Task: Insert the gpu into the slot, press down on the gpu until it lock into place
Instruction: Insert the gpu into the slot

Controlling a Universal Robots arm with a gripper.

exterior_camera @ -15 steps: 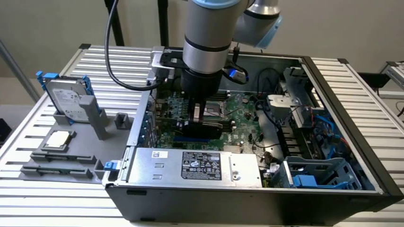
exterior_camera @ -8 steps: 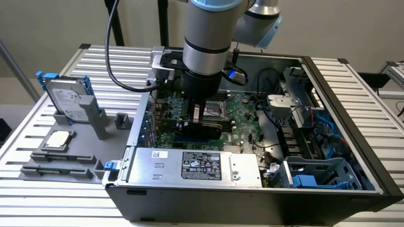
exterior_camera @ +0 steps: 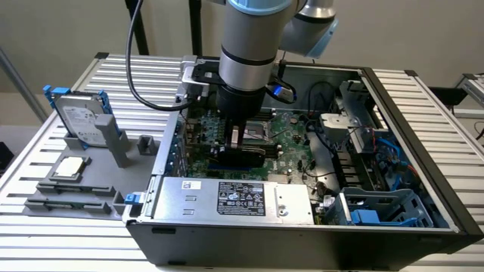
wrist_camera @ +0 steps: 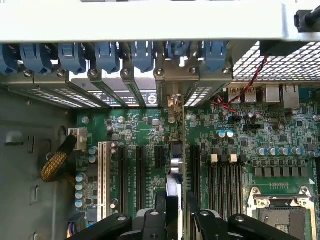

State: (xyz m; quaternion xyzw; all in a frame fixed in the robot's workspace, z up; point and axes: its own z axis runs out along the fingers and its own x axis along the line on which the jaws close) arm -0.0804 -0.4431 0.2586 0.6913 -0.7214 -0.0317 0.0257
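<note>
A: Exterior view: our gripper [exterior_camera: 243,148] is clamped on the gpu [exterior_camera: 243,152], low over the motherboard [exterior_camera: 291,144].
B: Wrist view: card edge-on between our fingers [wrist_camera: 212,222]; we should press straight down, keeping the bracket [wrist_camera: 172,82] aligned

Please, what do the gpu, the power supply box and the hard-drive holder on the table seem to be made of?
The gpu: dark board, probably circuit laminate; it looks matte black. The power supply box: likely bare sheet metal, silver-grey with a printed label. The hard-drive holder: apparently grey plastic, matte and uniform; the drive has a shiny metallic face.
</note>
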